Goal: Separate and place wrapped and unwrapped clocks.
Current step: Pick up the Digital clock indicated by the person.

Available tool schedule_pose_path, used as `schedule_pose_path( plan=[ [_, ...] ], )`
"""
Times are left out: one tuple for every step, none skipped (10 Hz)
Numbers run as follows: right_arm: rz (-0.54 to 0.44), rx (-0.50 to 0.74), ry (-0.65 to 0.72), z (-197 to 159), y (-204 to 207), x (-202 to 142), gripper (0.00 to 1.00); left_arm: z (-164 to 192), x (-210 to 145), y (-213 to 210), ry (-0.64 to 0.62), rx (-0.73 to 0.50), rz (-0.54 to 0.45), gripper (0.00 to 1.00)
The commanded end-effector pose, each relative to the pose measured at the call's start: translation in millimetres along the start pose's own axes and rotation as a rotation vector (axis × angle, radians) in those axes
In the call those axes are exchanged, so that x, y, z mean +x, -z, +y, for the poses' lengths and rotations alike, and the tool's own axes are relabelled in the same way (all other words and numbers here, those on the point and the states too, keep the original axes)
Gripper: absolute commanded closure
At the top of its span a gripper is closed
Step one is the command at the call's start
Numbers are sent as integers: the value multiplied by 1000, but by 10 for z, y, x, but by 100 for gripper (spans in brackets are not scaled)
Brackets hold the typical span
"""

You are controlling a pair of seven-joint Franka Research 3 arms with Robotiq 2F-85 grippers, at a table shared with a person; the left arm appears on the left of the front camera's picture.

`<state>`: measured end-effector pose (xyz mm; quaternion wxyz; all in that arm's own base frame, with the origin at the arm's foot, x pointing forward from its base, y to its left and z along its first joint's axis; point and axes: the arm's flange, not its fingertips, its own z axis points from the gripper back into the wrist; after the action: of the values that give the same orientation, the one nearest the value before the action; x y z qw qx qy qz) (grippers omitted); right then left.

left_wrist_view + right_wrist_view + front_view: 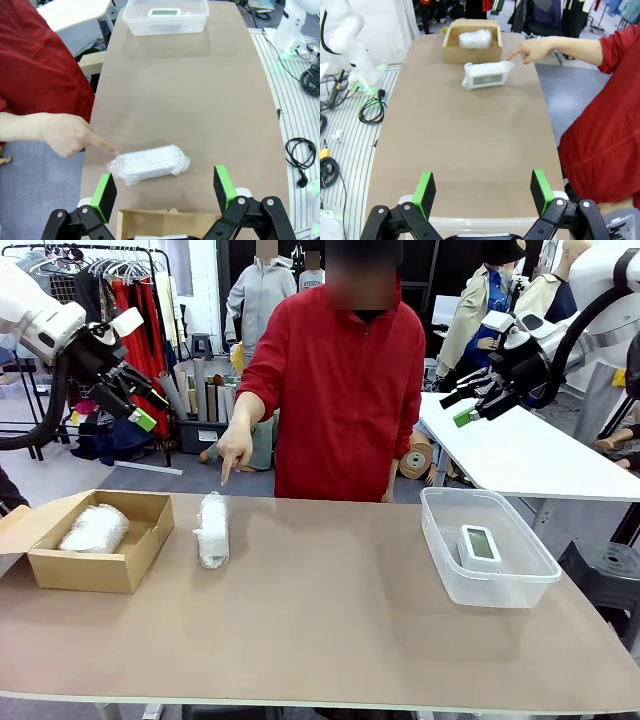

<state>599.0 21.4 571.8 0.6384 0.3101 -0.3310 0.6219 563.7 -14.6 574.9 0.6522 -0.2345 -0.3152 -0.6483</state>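
- Table (330, 640): long brown top; a person stands at its far edge.
- Person (345, 380): red jacket, one arm reaching down towards the table.
- Box (95, 565): brown cardboard, open, one flap folded out to the left. It sits on the left part of the table.
- Tub (495, 585): clear plastic, no lid. It sits on the right part of the table, well apart from the box.
- Left gripper (148, 405): held high over the table's left end, jaws spread wide, nothing between the green pads.
- Right gripper (458, 405): held high over the right end, jaws spread wide, empty. In its wrist view the tub's rim lies right below it.
- Loose bundle (212, 528): oblong, white bubble-wrap. It lies flat on the bare table just right of the box, long axis running from near to far.
- Boxed bundle (94, 528): same wrap, lying inside the box.
- Hand (236, 450): forefinger out, other fingers curled, holding nothing. The tip aims at the loose bundle's far end; whether it touches cannot be told.
- Bare clock (480, 543): small, white, rounded, grey screen up. It lies inside the tub.
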Motion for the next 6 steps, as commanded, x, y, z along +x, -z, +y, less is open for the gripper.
schedule_pose_path(
  plan=[
    [-2,4,-1,4,7,8,0,12,46,11,-24,23,18,0],
    [-2,4,-1,4,7,8,0,11,149,27,-76,58,72,0],
    [-2,4,-1,4,7,8,0,28,289,124,-126,98,132,0],
    [-2,4,-1,4,7,8,0,45,427,221,-181,137,206,0],
    [-2,4,-1,4,7,8,0,52,538,350,-234,156,278,0],
    [-2,4,-1,4,7,8,0,69,607,465,-306,174,379,0]
  ],
)
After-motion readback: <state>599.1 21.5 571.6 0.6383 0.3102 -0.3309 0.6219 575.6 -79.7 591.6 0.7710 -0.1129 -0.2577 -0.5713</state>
